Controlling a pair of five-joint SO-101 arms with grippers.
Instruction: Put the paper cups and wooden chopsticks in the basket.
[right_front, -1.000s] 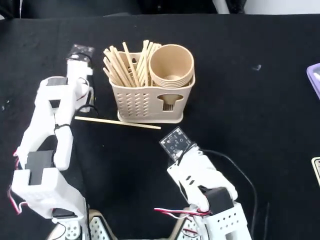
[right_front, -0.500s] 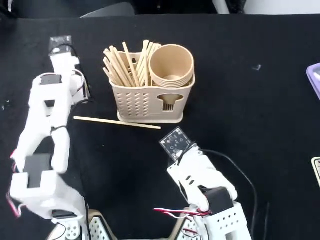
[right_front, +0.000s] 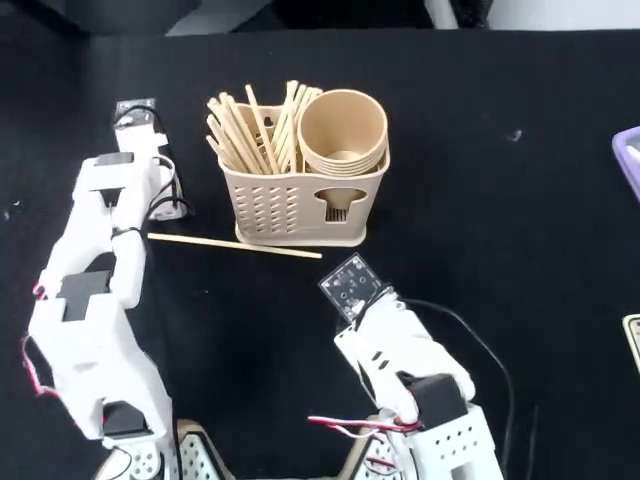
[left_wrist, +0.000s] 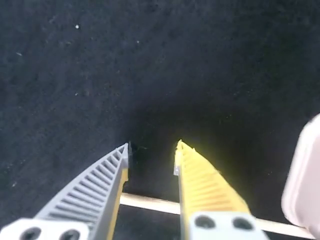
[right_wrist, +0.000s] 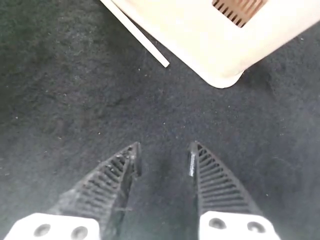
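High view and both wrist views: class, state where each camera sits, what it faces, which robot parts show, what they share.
High view: fixed above, looking down on table, basket, left arm, right arm.
Left wrist view: on the left wrist, facing the table past the open left tool.
Right wrist view: on the right wrist, facing the basket past the open right tool.
Shared: all three show the loose chopstick.

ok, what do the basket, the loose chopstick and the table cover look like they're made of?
The basket: likely moulded plastic, matt beige, with regular slots and rounded corners. The loose chopstick: pale bare wood, a thin straight stick with a square-cut end. The table cover: looks like black fabric or felt, matt and fuzzy with lint specks.
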